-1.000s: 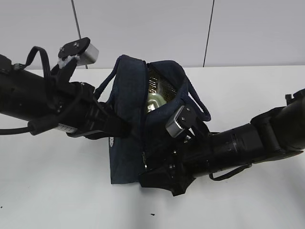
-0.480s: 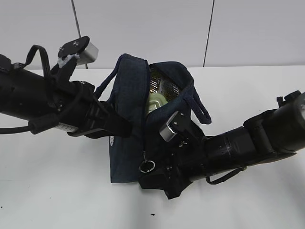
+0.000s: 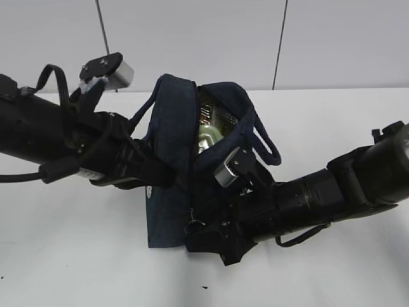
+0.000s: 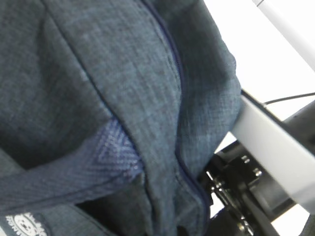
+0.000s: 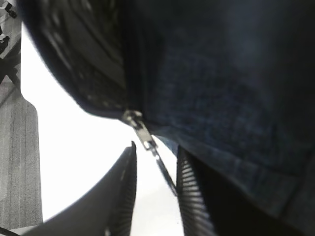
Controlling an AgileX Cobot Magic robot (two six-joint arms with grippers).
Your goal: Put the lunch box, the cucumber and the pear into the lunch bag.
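The navy lunch bag (image 3: 172, 192) stands at mid table, top open onto a silver lining. A pale greenish shape inside the opening looks like the lunch box (image 3: 208, 137). The cucumber and the pear are hidden. My left gripper (image 3: 165, 174) presses into the bag's left side, where the fabric (image 4: 147, 123) bunches toward it; its fingers are hidden. My right gripper (image 5: 156, 150) is at the bag's lower front corner (image 3: 195, 225). Its fingers (image 5: 125, 189) stand apart around the silver zipper pull (image 5: 144, 136), with daylight on the left of it.
The white table (image 3: 332, 275) runs to a pale wall behind. Both black arms cross low over the table, left (image 3: 38, 137) and right (image 3: 332, 192). The bag's loop handle (image 3: 265, 144) hangs over my right wrist camera (image 3: 231, 167).
The right gripper's fingers have drawn closer together around the zipper pull, and its ring has sunk behind the gripper. The right arm shifted slightly down. The left arm has held still.
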